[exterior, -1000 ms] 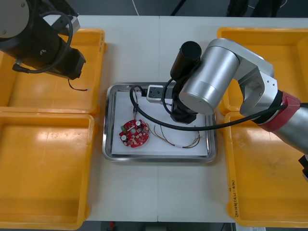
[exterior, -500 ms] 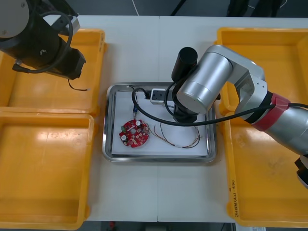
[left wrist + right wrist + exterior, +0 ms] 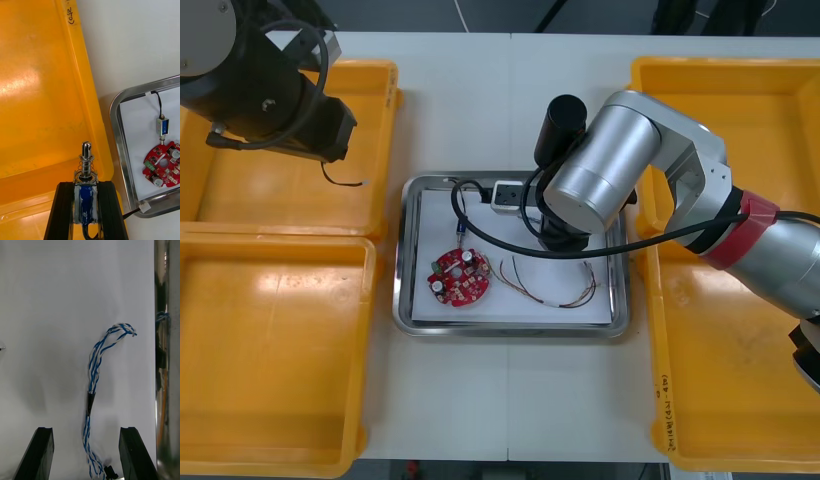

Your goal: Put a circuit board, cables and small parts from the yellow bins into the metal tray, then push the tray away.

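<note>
Change over the last 1 s: the right arm has been lowered a little and its gripper has opened, and it is still moving slowly. The left arm is unchanged.

Right gripper (image 3: 85,429): fingers apart and low over the tray's white lining. The twisted blue and white cable (image 3: 95,363) lies loose on the lining between them, touched by neither finger. The cable is judged delivered and the right gripper free to be withdrawn.

Left gripper (image 3: 85,183): clamped on 1 small metal part (image 3: 86,168) with a blue body and a spring, held over the far left yellow bin (image 3: 370,120).

Already in the tray:
- 1 round red circuit board (image 3: 460,277)
- 1 red and yellow cable (image 3: 545,280)
- 1 blue small part (image 3: 162,126) on a black lead

Judged still to do: the held part to be brought to the tray, then the tray pushed away.

Surface: a light table (image 3: 470,100) with a seam down its middle. All 4 yellow bins look nearly bare. Room: dark floor beyond the far edge; no more can be told.
</note>
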`<state>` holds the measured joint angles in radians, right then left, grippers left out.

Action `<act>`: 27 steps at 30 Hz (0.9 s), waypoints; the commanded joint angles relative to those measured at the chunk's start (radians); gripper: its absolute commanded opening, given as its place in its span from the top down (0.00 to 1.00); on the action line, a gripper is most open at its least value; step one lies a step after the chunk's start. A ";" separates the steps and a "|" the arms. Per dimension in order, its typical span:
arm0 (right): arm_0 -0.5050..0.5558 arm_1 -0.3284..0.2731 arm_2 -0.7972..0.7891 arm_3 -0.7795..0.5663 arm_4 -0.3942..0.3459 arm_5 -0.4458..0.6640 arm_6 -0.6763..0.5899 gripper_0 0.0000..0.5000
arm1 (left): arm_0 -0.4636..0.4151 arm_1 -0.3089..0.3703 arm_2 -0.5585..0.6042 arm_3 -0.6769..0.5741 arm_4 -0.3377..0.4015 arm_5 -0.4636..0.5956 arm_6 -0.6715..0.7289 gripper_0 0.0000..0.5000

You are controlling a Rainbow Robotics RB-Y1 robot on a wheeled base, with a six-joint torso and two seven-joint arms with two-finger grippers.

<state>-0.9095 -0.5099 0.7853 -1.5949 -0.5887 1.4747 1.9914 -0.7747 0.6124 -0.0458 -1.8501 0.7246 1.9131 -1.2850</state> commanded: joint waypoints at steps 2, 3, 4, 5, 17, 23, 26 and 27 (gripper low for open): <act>-0.065 0.019 -0.011 -0.016 -0.025 0.041 0.017 0.00 | -0.023 -0.014 0.033 -0.037 0.012 0.007 0.087 1.00; -0.065 0.019 -0.014 -0.019 -0.026 0.045 0.017 0.00 | -0.023 -0.014 0.033 -0.037 0.010 0.007 0.087 1.00; -0.065 0.019 -0.023 -0.023 -0.031 0.058 0.017 0.00 | -0.025 -0.014 0.035 -0.037 0.010 0.007 0.089 1.00; -0.065 0.019 -0.034 -0.030 -0.036 0.076 0.015 0.00 | -0.025 -0.014 0.035 -0.037 0.012 0.007 0.087 1.00; -0.069 0.024 -0.193 -0.138 -0.109 0.354 -0.011 0.00 | -0.017 -0.014 0.035 -0.043 0.018 0.007 0.090 1.00; -0.069 0.024 -0.267 -0.184 -0.166 0.445 -0.033 0.00 | -0.017 -0.017 0.037 -0.047 0.019 0.007 0.096 1.00; -0.069 0.024 -0.320 -0.209 -0.177 0.445 -0.045 0.00 | -0.017 -0.017 0.037 -0.047 0.019 0.007 0.099 1.00; -0.069 0.024 -0.331 -0.217 -0.178 0.445 -0.046 0.00 | -0.017 -0.017 0.037 -0.049 0.019 0.007 0.101 1.00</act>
<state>-0.9386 -0.5020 0.5234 -1.7582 -0.7537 1.9120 1.9855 -0.7747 0.6117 -0.0448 -1.8574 0.7335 1.9132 -1.2808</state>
